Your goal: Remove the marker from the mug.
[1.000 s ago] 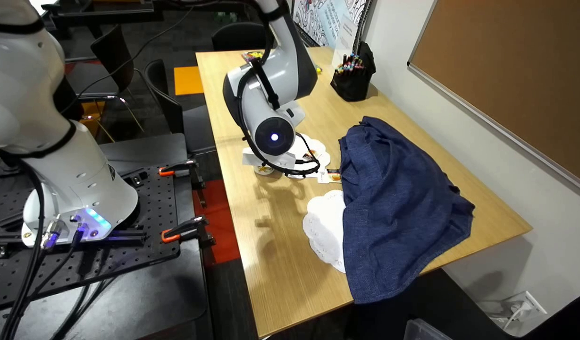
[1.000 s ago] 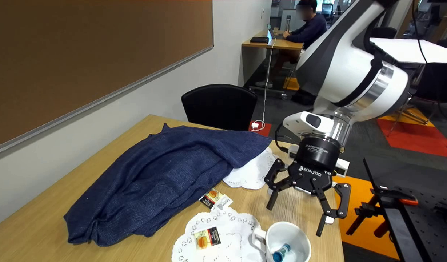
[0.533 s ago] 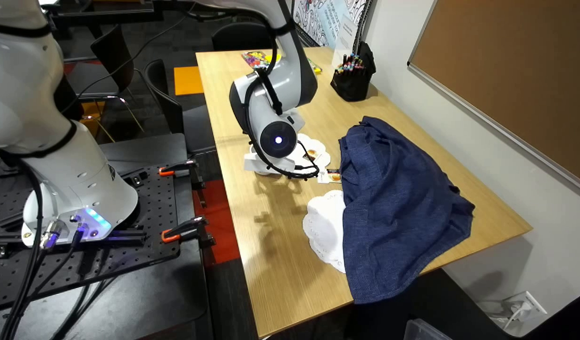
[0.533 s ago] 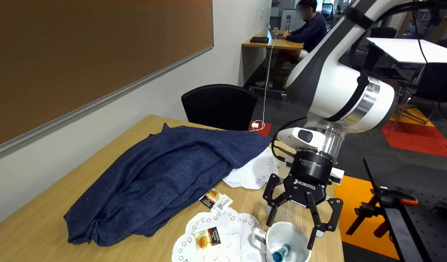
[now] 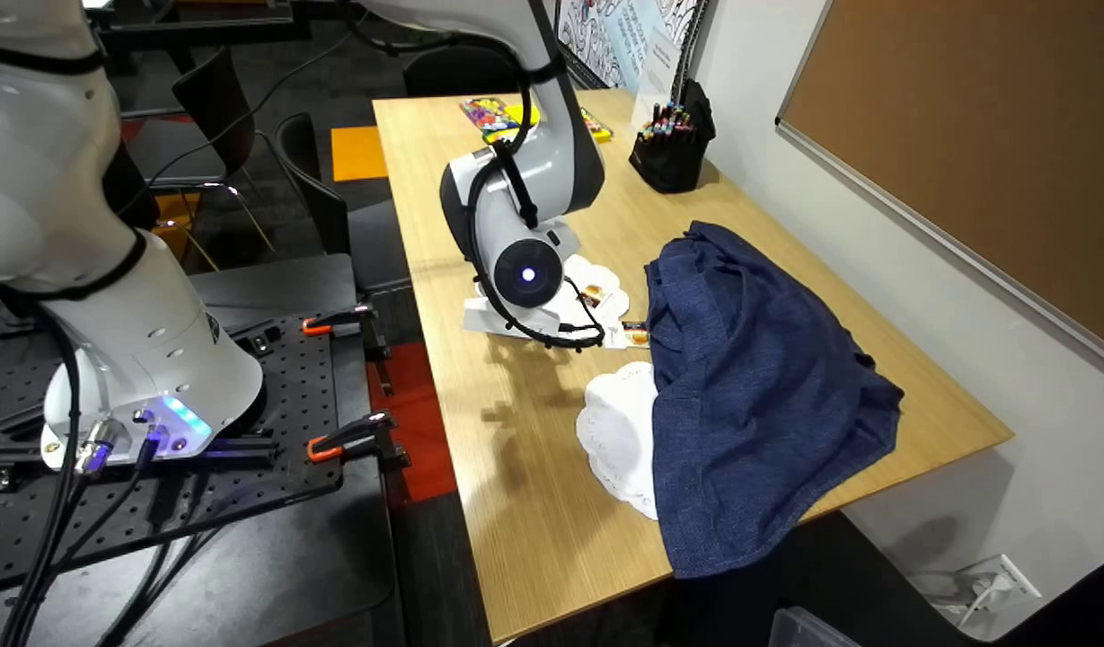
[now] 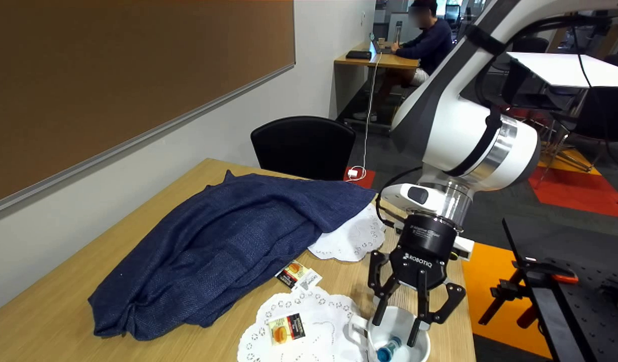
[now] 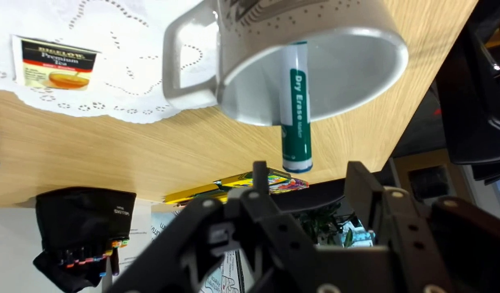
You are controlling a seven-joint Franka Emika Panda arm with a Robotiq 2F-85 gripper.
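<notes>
The tool (image 6: 395,335) is hanging, tilted, over the mouth of the white mug (image 7: 339,20), its fingers (image 7: 261,179) standing well apart. The gap between them is looking clearly wider than the marker (image 7: 297,108) and, in an exterior view, narrower than the mug's mouth. The marker is leaning inside the mug, its green label facing the wrist camera. In the wrist view one end is reaching past the rim and showing between the two fingertips, apart from both and nearer the left one. Whether either fingertip is touching the mug or dipping below its rim is hard to tell from these angles.

In an exterior view the mug is standing upright at the near right of the desk (image 6: 47,322), its handle pointing left over the edge of a lacy doily (image 6: 321,309). A tea packet (image 6: 286,329) is lying on that doily, and another packet (image 6: 291,274) is resting farther off, beside the rumpled blue cloth (image 6: 228,251). In both exterior views the cloth is covering part of a second doily (image 6: 351,236).
</notes>
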